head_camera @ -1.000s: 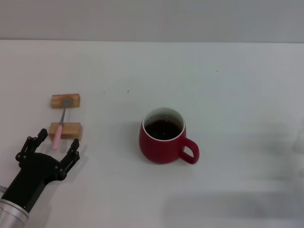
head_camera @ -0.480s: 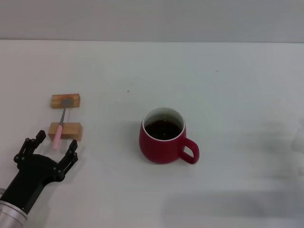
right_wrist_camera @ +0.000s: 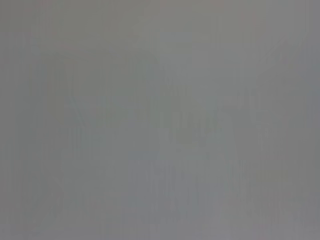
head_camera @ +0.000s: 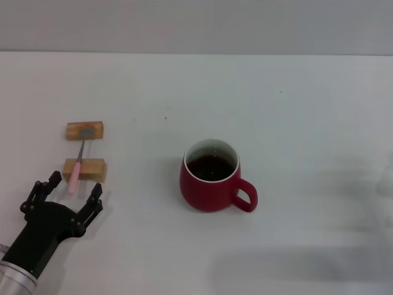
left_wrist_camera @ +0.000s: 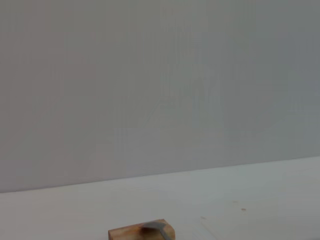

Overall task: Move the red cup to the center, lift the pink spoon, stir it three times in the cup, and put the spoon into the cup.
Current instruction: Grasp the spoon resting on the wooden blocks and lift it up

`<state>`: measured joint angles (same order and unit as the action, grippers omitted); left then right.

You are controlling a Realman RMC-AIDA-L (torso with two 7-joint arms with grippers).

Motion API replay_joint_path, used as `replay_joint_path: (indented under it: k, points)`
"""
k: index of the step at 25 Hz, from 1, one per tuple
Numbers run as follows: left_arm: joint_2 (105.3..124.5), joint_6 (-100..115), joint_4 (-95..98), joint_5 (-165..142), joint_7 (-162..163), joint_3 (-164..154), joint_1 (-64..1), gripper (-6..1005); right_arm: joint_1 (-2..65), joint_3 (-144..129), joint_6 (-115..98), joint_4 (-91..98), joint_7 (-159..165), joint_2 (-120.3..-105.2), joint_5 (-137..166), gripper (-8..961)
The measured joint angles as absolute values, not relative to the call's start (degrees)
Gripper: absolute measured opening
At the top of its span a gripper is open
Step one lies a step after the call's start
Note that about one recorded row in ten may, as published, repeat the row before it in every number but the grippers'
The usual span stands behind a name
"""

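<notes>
The red cup [head_camera: 212, 177] stands upright near the middle of the white table [head_camera: 295, 110], handle to the front right, dark liquid inside. The pink spoon [head_camera: 78, 163] lies across two tan wooden blocks at the left: its pink handle rests on the near block [head_camera: 85, 169], its grey bowl on the far block [head_camera: 85, 130]. My left gripper [head_camera: 66, 193] is open and empty, just in front of the spoon's handle end. The far block with the spoon's bowl also shows in the left wrist view [left_wrist_camera: 142, 232]. My right gripper is out of view.
The right wrist view shows only plain grey. A grey wall [head_camera: 196, 24] runs behind the table's far edge.
My left gripper came down slightly. The cup and spoon have not moved.
</notes>
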<state>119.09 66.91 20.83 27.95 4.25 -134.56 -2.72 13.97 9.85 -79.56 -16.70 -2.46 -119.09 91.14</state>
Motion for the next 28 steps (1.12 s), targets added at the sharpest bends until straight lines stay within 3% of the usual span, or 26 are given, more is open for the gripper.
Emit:
replay_joint_path:
  k: [25,28]
  points:
    - [119.03,66.43,20.92,27.95,4.25,-134.46,-3.15,829,13.71,9.84,-79.88,-16.88,-2.46,-119.09,91.14,0]
    - [119.00,66.44,20.88,27.95,4.27,-134.51,-3.21,765,13.67,9.84,-80.18,-16.86,-2.46,-119.09,91.14,0]
